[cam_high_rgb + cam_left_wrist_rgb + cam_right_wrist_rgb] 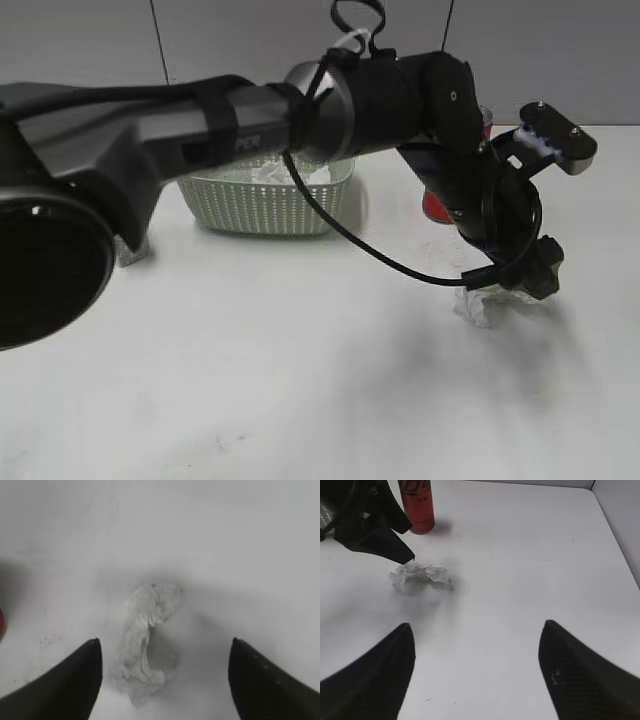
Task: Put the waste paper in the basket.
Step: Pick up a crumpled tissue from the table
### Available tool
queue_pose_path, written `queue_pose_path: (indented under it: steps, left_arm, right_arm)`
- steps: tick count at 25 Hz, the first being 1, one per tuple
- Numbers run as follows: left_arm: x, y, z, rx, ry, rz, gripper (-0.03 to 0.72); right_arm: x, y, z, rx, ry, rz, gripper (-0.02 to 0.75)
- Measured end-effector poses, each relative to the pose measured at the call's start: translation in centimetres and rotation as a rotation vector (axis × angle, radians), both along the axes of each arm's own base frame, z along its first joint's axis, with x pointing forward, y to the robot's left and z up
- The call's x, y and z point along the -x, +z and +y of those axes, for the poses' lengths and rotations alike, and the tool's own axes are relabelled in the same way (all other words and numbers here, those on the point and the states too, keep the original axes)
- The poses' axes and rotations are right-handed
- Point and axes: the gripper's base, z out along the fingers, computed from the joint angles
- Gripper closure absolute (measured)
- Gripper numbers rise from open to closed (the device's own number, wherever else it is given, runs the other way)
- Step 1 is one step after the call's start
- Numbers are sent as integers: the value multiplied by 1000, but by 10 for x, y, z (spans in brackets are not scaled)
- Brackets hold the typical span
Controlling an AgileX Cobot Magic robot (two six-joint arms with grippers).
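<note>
A crumpled white wad of waste paper (481,306) lies on the white table at the right. My left gripper (512,277) reaches across the table and hovers just above it. In the left wrist view the wad (146,642) lies between the fingers of the open left gripper (164,641), nearer the left finger and not touched. The sage-green basket (262,205) stands at the back and has white paper (316,175) in it. My right gripper (477,625) is open and empty over bare table. Its view shows the same wad (420,574) under the left gripper (377,527).
A red can (434,207) stands behind the left arm, close to the wad, and shows in the right wrist view (418,505). Something pale and crumpled (130,250) lies left of the basket, half hidden by the arm. A wall runs along the back.
</note>
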Motion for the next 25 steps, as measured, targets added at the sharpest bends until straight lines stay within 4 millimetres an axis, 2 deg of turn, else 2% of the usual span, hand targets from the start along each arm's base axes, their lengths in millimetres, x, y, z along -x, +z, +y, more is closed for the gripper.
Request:
queue_pose_path:
  steps: [6,12,15,21,25]
  left_arm:
    - [-5,-28,-8,39,-4,-27,109]
    - [-25,-59,2,10,44,-16,112]
    - [-34,-64,8,3,64,-11,142]
    - [-33,-70,9,-8,60,12,267]
    - [-33,-74,10,-10,61,24,292]
  right_arm:
    - [0,0,0,0,0,0,154]
    - [0,0,0,0,0,0,154]
    - [0,0,0,0,0,0,154]
    - [0,0,0,0,0,0,154]
    - [0,0,0,0,0,0,154]
